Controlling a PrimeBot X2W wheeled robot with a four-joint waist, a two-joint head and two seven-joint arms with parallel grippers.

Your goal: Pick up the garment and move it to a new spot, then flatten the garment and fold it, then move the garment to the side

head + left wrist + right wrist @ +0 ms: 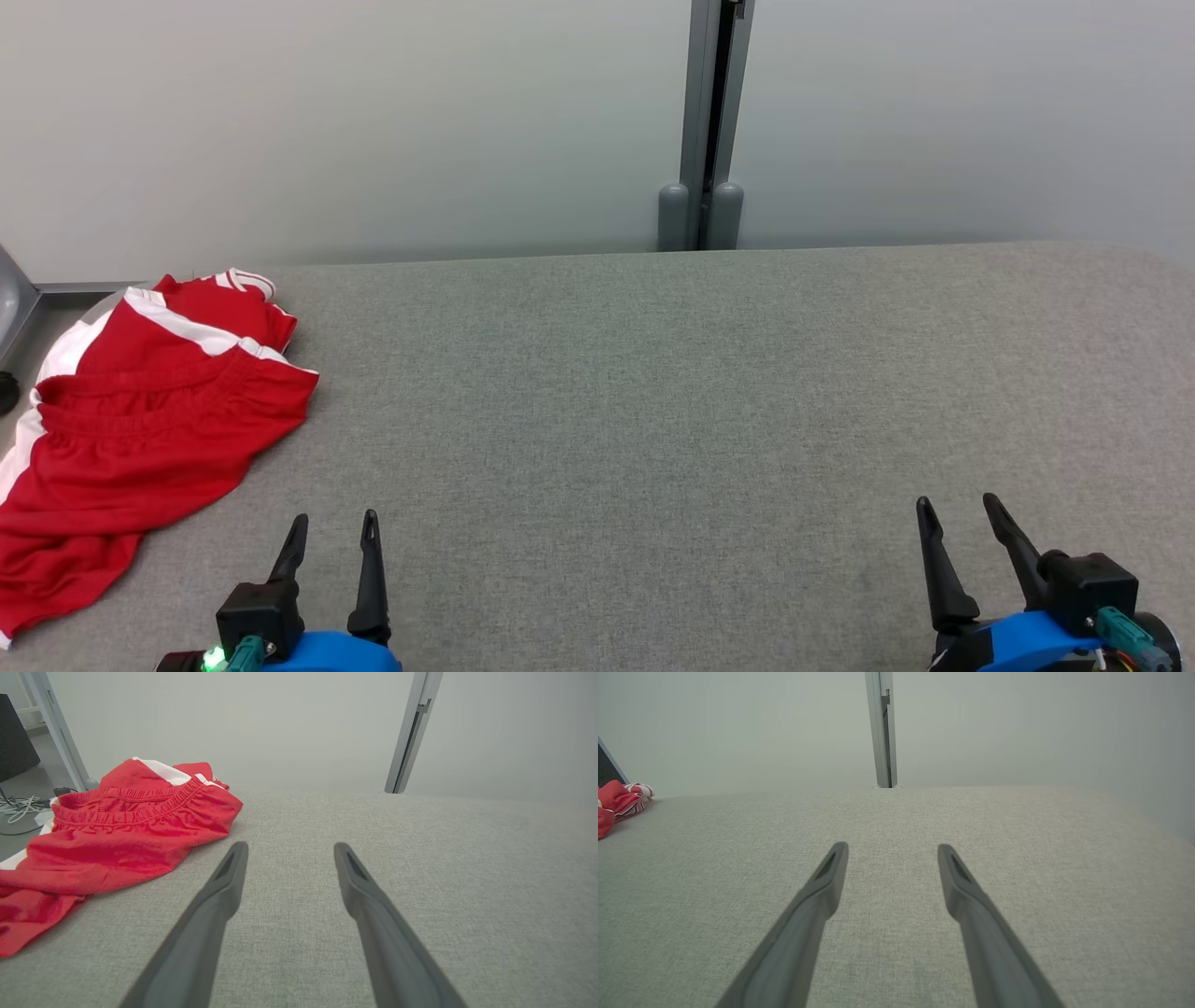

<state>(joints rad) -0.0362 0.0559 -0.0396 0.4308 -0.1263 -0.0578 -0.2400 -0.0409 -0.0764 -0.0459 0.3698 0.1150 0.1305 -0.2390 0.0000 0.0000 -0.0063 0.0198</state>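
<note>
At the far left of your head view, the garment (pixel 140 411) lies rumpled on the gray table (pixel 653 392). It is a pair of red shorts with white side stripes and a gathered elastic waistband, and it runs from the table's upper left corner down to the frame's left edge. In the left wrist view you can see the waistband facing the camera. Some pale cables (pixel 18 807) lie on the floor at that frame's left edge, behind the shorts.

Your left gripper (pixel 334 527) sits at the lower left of the head view, just right of the shorts and not touching them. Its two dark fingers are spread with bare cloth between them. A small green light (pixel 213 658) glows on its base.

In the upper middle of the head view, a gray post (pixel 709 121) stands against the pale wall (pixel 373 121) behind the table.

Your right gripper (pixel 957 511) sits at the lower right, fingers likewise spread and holding nothing, well apart from the shorts. In its wrist view they show as a red patch at the left edge.
</note>
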